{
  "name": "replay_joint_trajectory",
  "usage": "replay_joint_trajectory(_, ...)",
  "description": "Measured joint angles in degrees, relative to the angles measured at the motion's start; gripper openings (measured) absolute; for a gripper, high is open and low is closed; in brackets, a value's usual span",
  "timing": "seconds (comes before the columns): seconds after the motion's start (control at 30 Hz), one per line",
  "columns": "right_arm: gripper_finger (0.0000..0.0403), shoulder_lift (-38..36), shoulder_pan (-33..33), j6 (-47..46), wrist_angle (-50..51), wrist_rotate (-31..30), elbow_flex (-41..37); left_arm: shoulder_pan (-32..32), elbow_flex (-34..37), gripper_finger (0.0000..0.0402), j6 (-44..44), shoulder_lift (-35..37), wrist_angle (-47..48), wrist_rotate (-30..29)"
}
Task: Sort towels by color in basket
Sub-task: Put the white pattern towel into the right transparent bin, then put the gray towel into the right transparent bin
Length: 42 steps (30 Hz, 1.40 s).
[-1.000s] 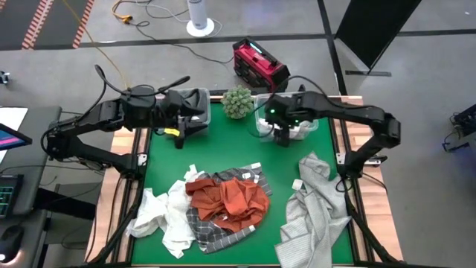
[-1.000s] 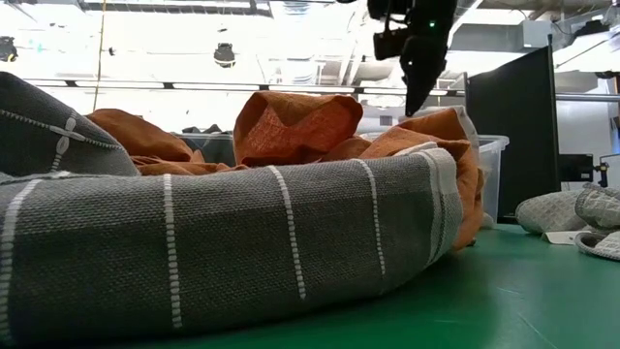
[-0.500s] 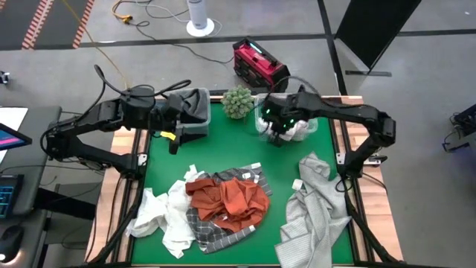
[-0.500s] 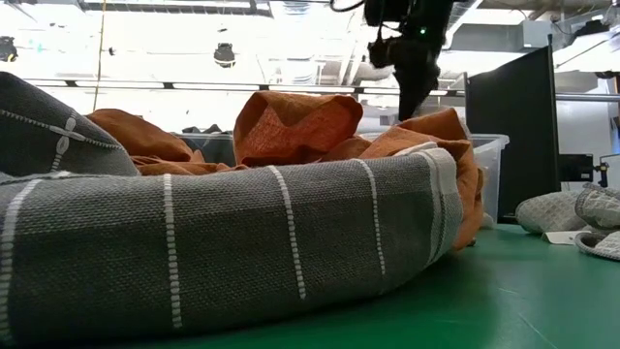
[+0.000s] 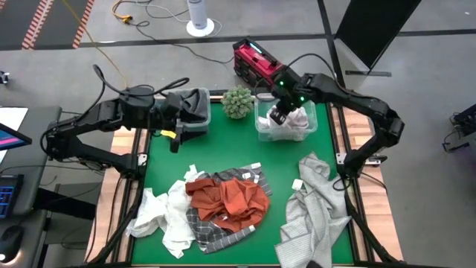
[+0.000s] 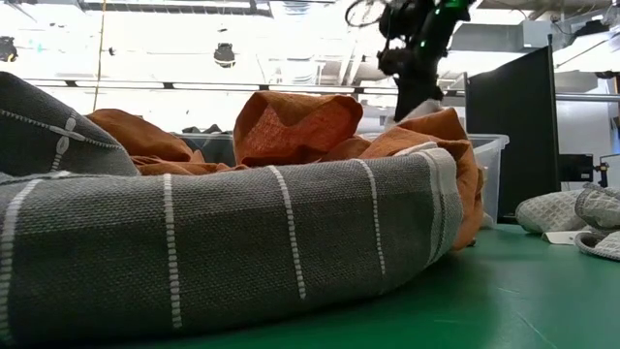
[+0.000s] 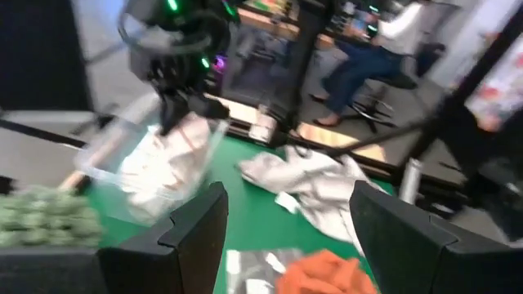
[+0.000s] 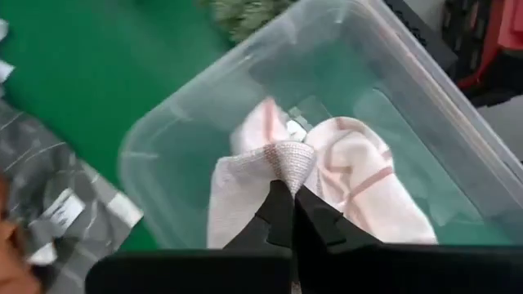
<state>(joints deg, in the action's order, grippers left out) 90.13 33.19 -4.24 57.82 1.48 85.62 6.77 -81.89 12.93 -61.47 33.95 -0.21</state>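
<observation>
My right gripper (image 5: 279, 114) hangs over the clear bin (image 5: 260, 128) at the table's far right, shut on a white towel with thin reddish grid lines (image 8: 351, 184). My left gripper (image 5: 176, 138) waits open by the left bin (image 5: 195, 123), which holds a dark grey towel (image 5: 190, 104). On the green table lies a heap: a rust-orange towel (image 5: 229, 201) on a dark grey plaid one (image 5: 216, 229), with a white towel (image 5: 167, 216) at its left. A light grey towel (image 5: 312, 216) lies at the near right. My right gripper pinches a raised fold (image 8: 292, 159) of the white grid-lined towel between its two fingertips (image 8: 279, 204). The fingers come from above, pointing down. The towel hangs below them, and its lower part sits inside the clear bin's walls (image 8: 163, 155).
A green ball-shaped plant (image 5: 238, 100) stands between the two bins at the far edge. A red device (image 5: 260, 63) sits on the floor beyond the table. Bare green surface (image 5: 223, 152) lies between the bins and the heap. In the left wrist view, people (image 7: 368, 57) show beyond the table.
My right gripper has gone from the clear bin's near edge toward the far edge, over the bin's middle. It has taken hold of the white grid-lined towel and drawn a fold of it up. The heap and the light grey towel have not moved.
</observation>
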Motion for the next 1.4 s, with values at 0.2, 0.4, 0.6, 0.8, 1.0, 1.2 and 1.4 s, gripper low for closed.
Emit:
replay_joint_trajectory(0.2,0.0019,7.82,4.92,3.69,-0.21,0.07,0.02,0.04,0.0,0.0247,-1.12,-0.73,-1.16,-10.17)
replay_joint_trajectory(0.4,0.002,16.22,5.32,8.28,-0.48,0.91,0.0,0.04,0.0,0.0247,-0.82,-1.83,-0.78,-15.49)
replay_joint_trajectory(0.6,0.0053,19.31,4.79,7.8,-0.27,-0.13,0.28,0.03,0.0,0.0247,0.16,-2.03,-0.81,-15.54)
replay_joint_trajectory(0.8,0.0084,16.21,4.81,7.11,1.97,1.59,1.3,0.02,0.0,0.0247,0.59,-2.01,-0.92,-15.24)
replay_joint_trajectory(1.0,0.015,11.06,4.9,6.14,3.78,1.47,4.43,0.01,0.0,0.0247,-0.26,-2.01,-0.92,-12.85)
replay_joint_trajectory(1.2,0.0252,7.13,4.83,-0.4,8.46,1.44,6.98,0.01,0.0,0.0247,-0.92,-1.98,-0.9,-12.1)
replay_joint_trajectory(1.4,0.0308,2.37,1.43,-2.8,22.69,6.38,12.07,0.01,0.0,0.0247,-0.24,-1.21,-0.6,-8.71)
